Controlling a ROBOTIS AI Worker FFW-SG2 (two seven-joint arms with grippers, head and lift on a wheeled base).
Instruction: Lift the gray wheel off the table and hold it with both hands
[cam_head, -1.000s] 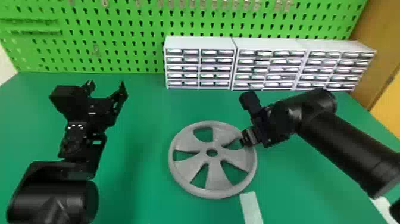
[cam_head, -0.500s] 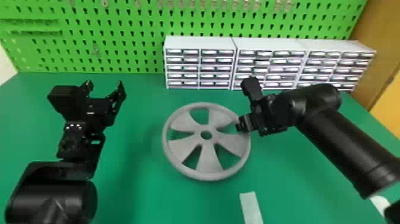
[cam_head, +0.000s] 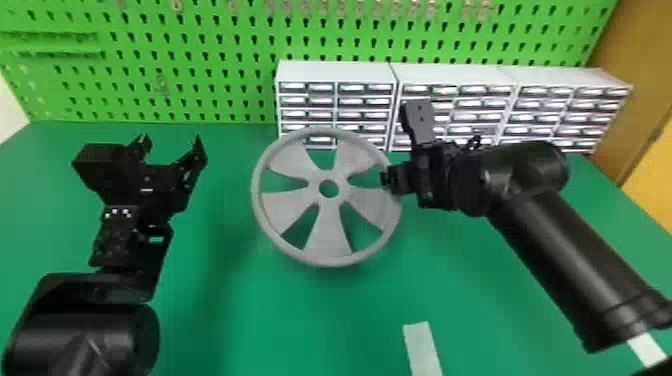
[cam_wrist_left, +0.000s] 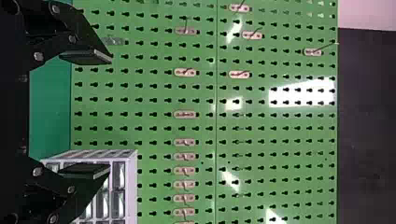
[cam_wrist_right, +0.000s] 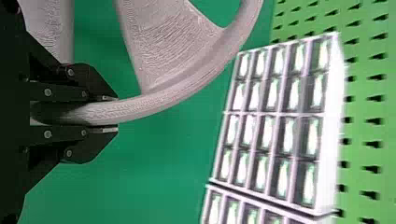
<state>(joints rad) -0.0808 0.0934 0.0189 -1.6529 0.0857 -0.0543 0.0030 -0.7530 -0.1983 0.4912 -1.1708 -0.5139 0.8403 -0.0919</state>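
In the head view the gray wheel (cam_head: 327, 227) hangs tilted above the table, its far rim overlapping the drawer cabinets. My right gripper (cam_head: 392, 181) holds it at the right side of the rim. Seen from the right wrist, the gripper (cam_wrist_right: 109, 112) is shut on the rim of the wheel (cam_wrist_right: 163, 95), one finger on each side. Left of the wheel and apart from it, my left gripper (cam_head: 172, 142) stands with its fingers spread. The left wrist view also has the gripper (cam_wrist_left: 109, 114) open, nothing between its fingers.
White drawer cabinets (cam_head: 340, 72) stand along the back of the green table (cam_head: 225, 320), before a green pegboard (cam_head: 200, 65). A pale strip (cam_head: 421, 345) lies near the front edge, right of centre.
The wheel has risen from the table and shifted slightly left, moving with my right gripper. My left arm has hardly moved.
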